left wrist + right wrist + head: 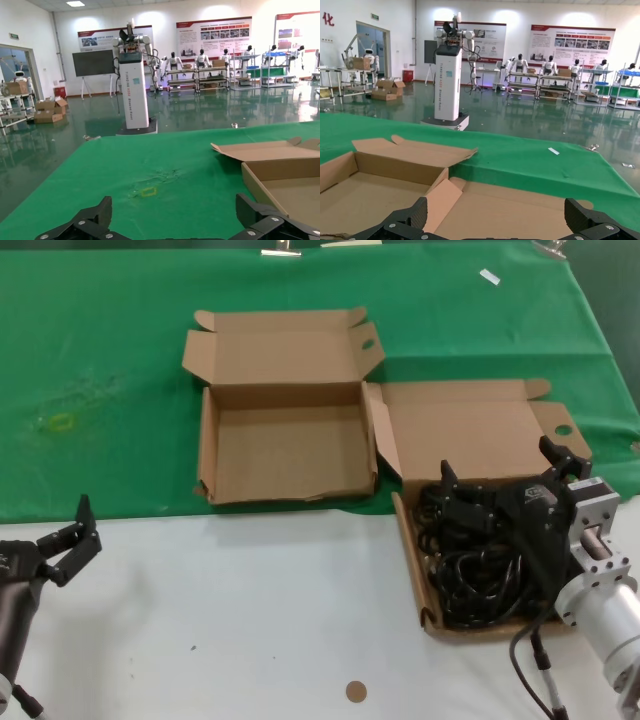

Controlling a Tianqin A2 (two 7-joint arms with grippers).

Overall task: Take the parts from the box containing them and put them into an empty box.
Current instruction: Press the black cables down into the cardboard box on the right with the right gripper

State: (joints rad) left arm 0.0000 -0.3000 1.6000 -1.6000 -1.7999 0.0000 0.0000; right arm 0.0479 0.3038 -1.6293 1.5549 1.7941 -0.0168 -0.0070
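Right pincer [505, 472] wide open, directly over power cords [475, 570] in box [412, 560].

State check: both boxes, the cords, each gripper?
empty box: lid open, nothing inside.
box containing them: lid open, holds the cord pile.
power cords: tangled in their box, none moved over.
right gripper: jaws open, above the cords, holding nothing.
left gripper: jaws open, idle over the white table, holding nothing.
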